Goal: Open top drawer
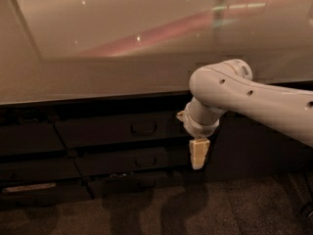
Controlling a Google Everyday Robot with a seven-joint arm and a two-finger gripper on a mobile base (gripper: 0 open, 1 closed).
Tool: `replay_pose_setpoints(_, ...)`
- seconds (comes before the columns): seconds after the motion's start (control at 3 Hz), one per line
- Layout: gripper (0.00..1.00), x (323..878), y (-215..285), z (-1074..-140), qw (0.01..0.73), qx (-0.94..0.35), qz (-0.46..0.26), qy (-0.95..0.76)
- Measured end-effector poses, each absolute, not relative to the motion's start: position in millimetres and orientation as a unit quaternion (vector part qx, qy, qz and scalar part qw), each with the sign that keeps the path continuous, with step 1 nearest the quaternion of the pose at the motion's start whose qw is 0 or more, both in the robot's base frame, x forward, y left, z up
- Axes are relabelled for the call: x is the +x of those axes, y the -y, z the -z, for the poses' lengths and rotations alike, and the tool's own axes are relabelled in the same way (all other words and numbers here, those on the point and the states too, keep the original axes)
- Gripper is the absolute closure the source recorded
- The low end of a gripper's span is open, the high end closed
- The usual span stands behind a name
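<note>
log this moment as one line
top drawer: closed | hand: pointing down, right of handle, clear of it | step: handle not yet grasped

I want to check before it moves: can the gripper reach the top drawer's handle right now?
Probably yes. The gripper hangs pointing down near the right end of the top drawer, slightly below its handle, with nothing visible between them. It would need to shift left and up.
</note>
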State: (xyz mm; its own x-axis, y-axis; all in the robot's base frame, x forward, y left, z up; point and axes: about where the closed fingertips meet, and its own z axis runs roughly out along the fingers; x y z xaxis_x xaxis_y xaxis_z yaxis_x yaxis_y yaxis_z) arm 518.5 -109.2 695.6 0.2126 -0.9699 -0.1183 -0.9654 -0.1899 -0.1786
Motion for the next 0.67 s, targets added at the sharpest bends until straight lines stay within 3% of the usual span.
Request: replay_pose_setpoints(0.67, 0.00, 530.5, 115.3, -670.8, 0.078, -0.767, -0.003, -0.636)
